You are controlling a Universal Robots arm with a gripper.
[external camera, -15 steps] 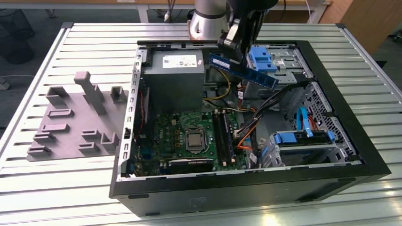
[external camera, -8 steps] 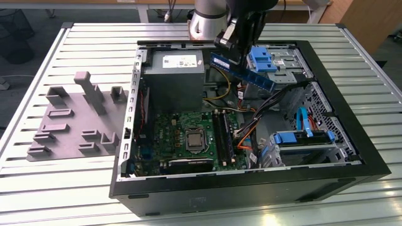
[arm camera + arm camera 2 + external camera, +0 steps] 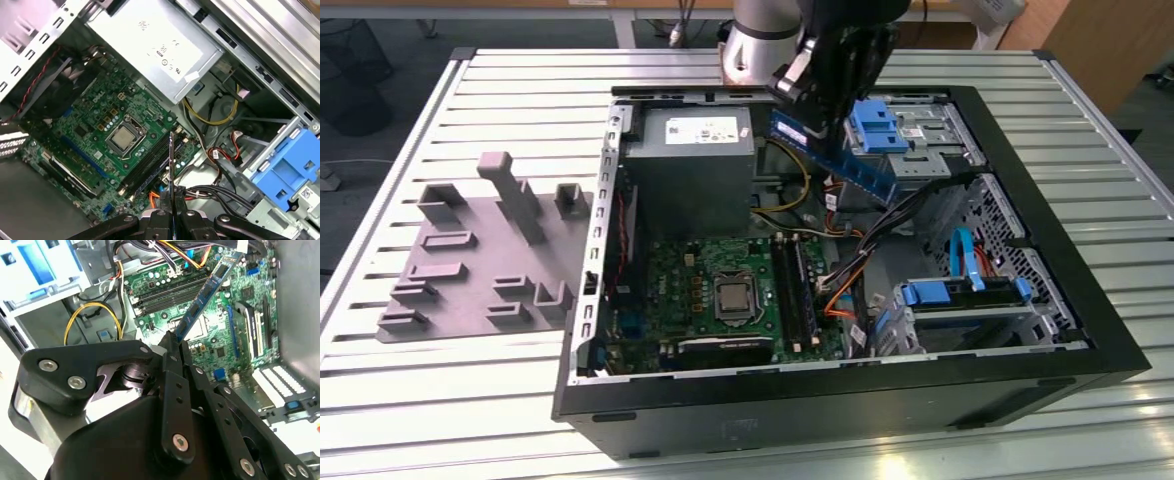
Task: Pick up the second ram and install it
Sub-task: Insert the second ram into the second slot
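Gripper [image 3: 176, 342] clenched on one end of second ram [image 3: 206, 294], jaws pinching its thin edge. Ram held in air inside open computer case [image 3: 1067, 300], above motherboard [image 3: 707, 285], near grey power supply [image 3: 687, 165]. Grey holder blocks [image 3: 467, 250] well outside case.

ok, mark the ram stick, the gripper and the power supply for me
second ram [image 3: 202, 299], second wrist view: middle of the blue board.
gripper [image 3: 171, 212], first wrist view: between the fingertips, shut on the stick's edge.
power supply [image 3: 688, 160], exterior view: grey top face.
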